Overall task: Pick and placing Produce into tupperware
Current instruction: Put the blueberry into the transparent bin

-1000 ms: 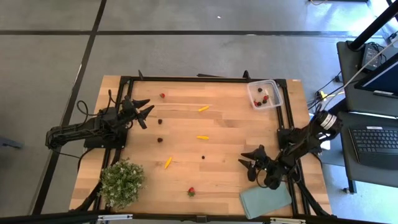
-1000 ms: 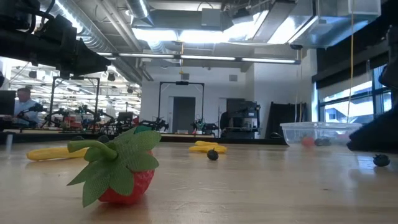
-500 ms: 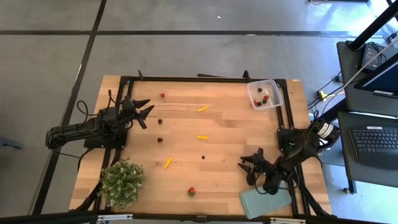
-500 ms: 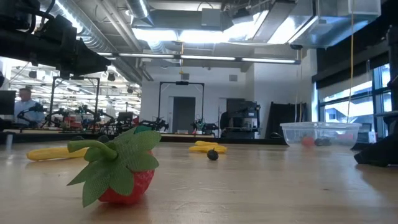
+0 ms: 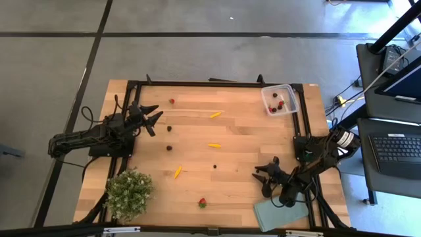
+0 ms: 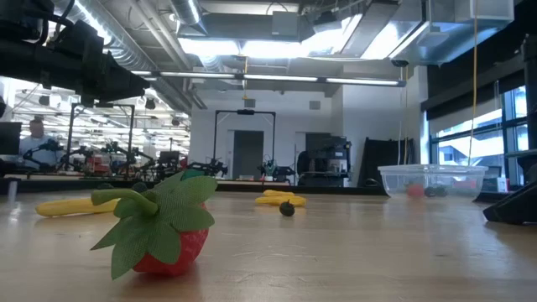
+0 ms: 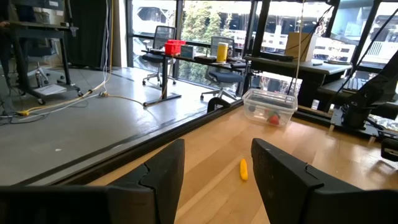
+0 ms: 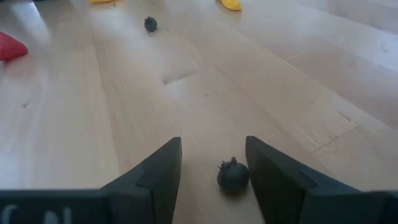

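Observation:
The clear tupperware [image 5: 279,99] stands near the table's far right corner with dark berries and a red fruit inside; it also shows in the low view [image 6: 430,180]. Loose produce lies on the wood: strawberries [image 5: 172,101] [image 5: 202,203], yellow slivers [image 5: 215,114] [image 5: 214,145] [image 5: 177,172], dark berries [image 5: 168,129] [image 5: 169,148] [image 5: 215,166]. My right gripper [image 8: 211,144] is open and low over the table's near right part [image 5: 260,176]; a dark berry [image 8: 233,176] lies between its fingers, untouched. My left gripper [image 5: 156,112] waits open at the far left.
A bushy green plant [image 5: 128,192] stands at the near left corner. A flat grey-green rectangle [image 5: 281,212] lies at the near edge, right beside my right arm. The nearest strawberry [image 6: 164,231] fills the low view's foreground. Bare wood spreads across the table's middle.
My right gripper has moved slightly toward the table's near edge and come down, so that its open fingers now stand on either side of a dark berry. The berry has not moved. The left arm has kept still.

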`<state>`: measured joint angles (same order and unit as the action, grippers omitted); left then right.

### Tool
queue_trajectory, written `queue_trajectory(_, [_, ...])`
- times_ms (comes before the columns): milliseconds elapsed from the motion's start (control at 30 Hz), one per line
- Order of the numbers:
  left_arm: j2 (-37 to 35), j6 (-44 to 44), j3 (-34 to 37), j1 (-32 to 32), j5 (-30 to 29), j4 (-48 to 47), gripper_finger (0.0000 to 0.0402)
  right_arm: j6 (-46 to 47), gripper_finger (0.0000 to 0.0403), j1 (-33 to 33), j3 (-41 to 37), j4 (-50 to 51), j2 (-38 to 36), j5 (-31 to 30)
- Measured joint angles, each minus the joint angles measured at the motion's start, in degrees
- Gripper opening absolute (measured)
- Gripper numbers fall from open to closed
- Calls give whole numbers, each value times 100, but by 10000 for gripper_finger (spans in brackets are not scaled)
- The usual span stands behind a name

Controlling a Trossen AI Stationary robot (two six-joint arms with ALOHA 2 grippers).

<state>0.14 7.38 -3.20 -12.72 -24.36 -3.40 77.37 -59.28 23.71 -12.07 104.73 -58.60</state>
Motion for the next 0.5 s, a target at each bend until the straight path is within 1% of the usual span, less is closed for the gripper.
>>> queue_trajectory(133, [0,0,0,1,0,2,179,-254,182,-35,89,44,7,4])
queue_trajectory(500, [0,-39,0,-1,-2,2,179,-280,182,-49,286,-16,9,98])
